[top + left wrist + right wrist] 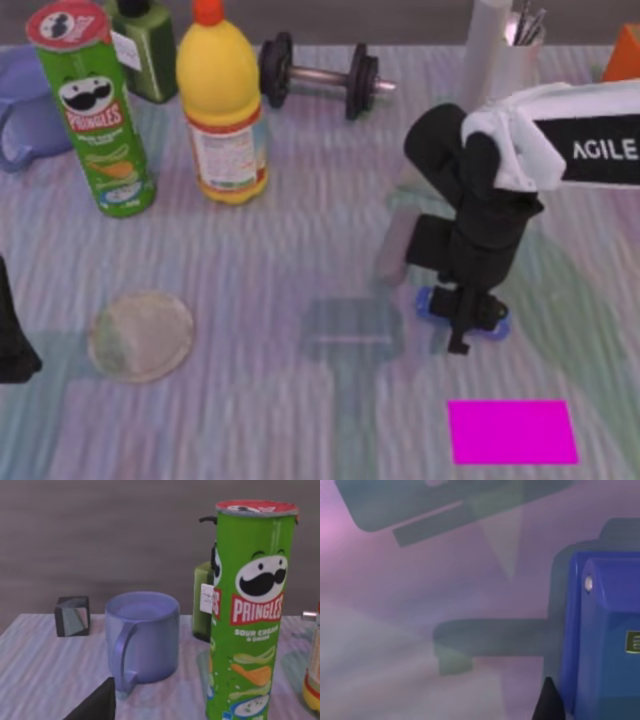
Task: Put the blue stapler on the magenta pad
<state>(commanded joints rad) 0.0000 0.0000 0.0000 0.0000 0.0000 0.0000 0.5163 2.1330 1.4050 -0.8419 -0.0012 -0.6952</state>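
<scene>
The blue stapler (495, 322) lies on the table right of centre, with only its two ends showing in the top view. My right gripper (462, 325) points straight down over its middle and hides the rest. In the right wrist view the stapler's blue body (605, 630) fills the side of the picture, very close, with its shadow on the table beside it. The magenta pad (512, 432) lies flat and bare near the front edge, a short way in front of the stapler. My left gripper (12, 340) is parked at the table's left edge, open and holding nothing.
Along the back stand a green Pringles can (95, 120), a yellow bottle (222, 110), a dark green bottle (150, 45), a dumbbell (320, 75) and a white holder with utensils (510, 60). A lilac mug (145, 635) sits at the far left. A translucent grey disc (140, 335) lies front left.
</scene>
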